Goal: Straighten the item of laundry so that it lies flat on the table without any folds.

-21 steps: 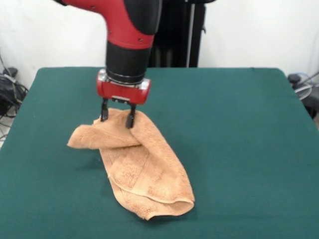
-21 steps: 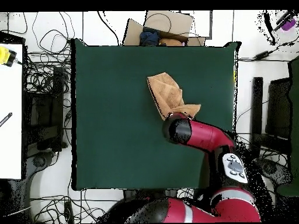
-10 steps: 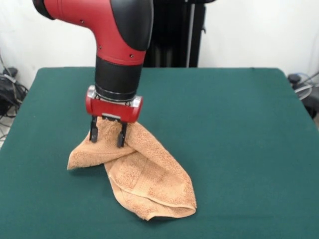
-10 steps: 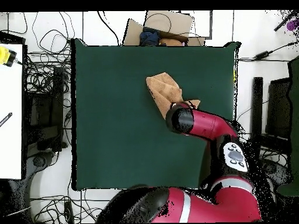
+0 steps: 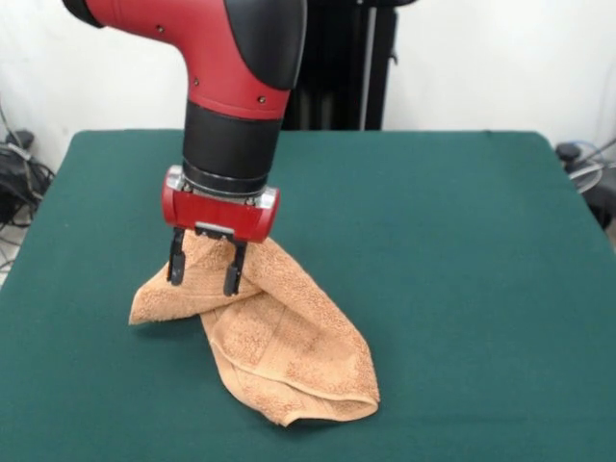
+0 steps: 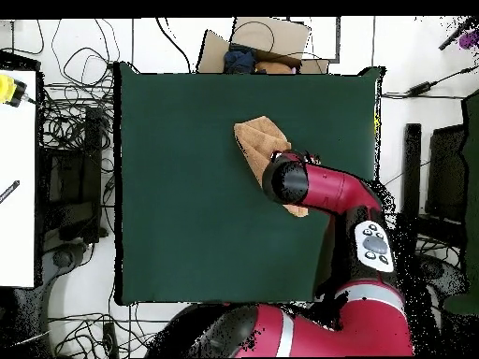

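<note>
Towel (image 5: pixel 279 342) is nowhere near flat: it's bunched and folded over itself into a long lump running diagonally on the tabletop (image 5: pixel 452 241), one flap sticking out to the side under the arm, a rounded fold at the end nearest the front camera. In the overhead view it sits toward the far-from-base half of the green top (image 6: pixel 187 187), partly hidden by the wrist. Gripper (image 5: pixel 204 271) is just above the upper end of the towel, fingers (image 5: pixel 175 265) spread apart with cloth below and behind them; they look parted, not pinched, so I'd call it no grip on the fabric at this instant. Progress: basically none visible, with at least two layers overlapping and no corner laid out. Left to do: get hold of an edge or corner, pull the layers apart, spread all four corners, smooth the remaining creases.
</note>
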Controlling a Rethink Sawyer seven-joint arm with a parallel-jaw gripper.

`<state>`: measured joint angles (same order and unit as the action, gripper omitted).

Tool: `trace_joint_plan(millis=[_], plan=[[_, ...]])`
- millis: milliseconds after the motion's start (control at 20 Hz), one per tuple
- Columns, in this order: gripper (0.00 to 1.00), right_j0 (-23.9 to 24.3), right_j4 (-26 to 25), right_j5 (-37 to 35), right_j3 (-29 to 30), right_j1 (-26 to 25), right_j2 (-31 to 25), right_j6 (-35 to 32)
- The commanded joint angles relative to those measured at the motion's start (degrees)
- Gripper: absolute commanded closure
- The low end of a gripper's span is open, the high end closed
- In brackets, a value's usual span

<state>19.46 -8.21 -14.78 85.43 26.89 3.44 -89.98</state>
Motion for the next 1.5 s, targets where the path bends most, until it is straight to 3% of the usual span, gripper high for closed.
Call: trace_joint_plan(millis=[50,300,650,1500], plan=[[0.0,-0.12,-0.26,-4.83,0.47,0.57,-6.08,-3.6],[0.0,0.17,-1.24,-0.58,2.24,-0.44,-6.57,-4.55],[0.0,1.32,-4.78,9.81,2.03,-7.82,-7.14,-5.03],[0.0,0.45,-4.21,6.54,-0.77,-8.08,-6.88,-3.83]])
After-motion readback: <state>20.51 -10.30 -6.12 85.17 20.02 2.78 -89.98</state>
